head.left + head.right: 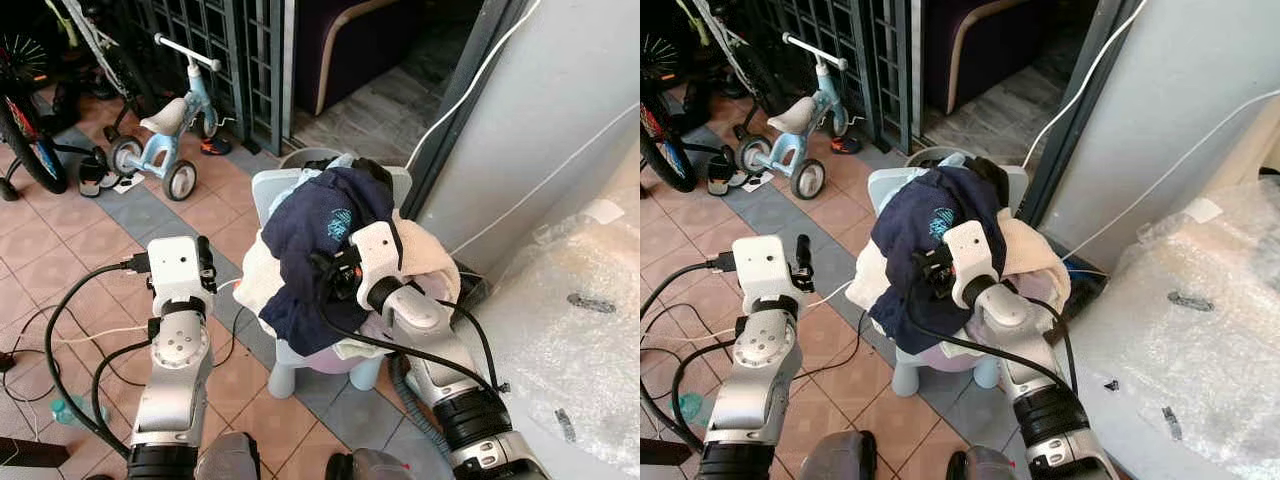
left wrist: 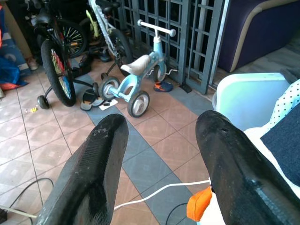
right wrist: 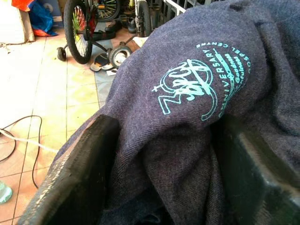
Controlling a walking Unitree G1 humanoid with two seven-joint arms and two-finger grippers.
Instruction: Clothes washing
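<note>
Laundry: navy T-shirt [image 1: 320, 245] w/ teal logo tops a clothes heap on a pale blue child's chair [image 1: 275, 190], over a cream towel [image 1: 262, 272]; piled there for pickup, prob. awaiting the wash.
Right pincer [image 3: 159, 154]: fingers spread wide, pressed into the shirt fabric, which bulges between them; not yet closed.
Left pincer [image 2: 159, 154]: open, empty, beside the chair above the tiled floor [image 1: 60, 250].
Shirt axis: drapes long-ways from chair back down toward robot, logo facing up.
</note>
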